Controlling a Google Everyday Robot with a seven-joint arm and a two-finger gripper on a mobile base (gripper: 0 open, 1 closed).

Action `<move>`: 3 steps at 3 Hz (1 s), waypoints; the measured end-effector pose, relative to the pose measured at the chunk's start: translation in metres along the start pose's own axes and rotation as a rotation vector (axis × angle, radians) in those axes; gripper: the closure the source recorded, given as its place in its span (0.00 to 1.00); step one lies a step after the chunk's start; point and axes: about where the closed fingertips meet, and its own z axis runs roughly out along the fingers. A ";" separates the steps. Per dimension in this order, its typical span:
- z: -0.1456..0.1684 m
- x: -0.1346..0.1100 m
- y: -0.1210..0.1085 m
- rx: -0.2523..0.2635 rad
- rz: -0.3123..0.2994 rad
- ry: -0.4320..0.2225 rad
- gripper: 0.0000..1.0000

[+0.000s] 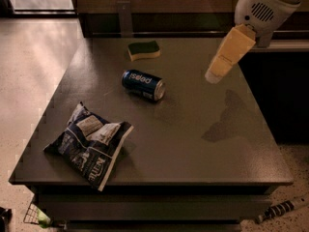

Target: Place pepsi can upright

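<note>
Camera view: the cream plastic hand (216,73) hangs above the dark grey desk (193,149), and I cannot tell its grip state. The small dark blue metal pepsi can (143,84) lies sideways, left of the hand and lower; the approach is under way, and next comes reaching across to grasp it.

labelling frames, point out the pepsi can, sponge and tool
pepsi can (143,84), camera view, middle of its blue side
sponge (144,49), camera view, green top
tool (216,73), camera view, tip, above the table's (193,158) right side
</note>
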 end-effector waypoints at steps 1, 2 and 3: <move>0.041 -0.061 -0.014 -0.074 0.003 0.010 0.00; 0.071 -0.100 -0.015 -0.119 -0.023 0.033 0.00; 0.097 -0.120 -0.012 -0.137 -0.027 0.099 0.00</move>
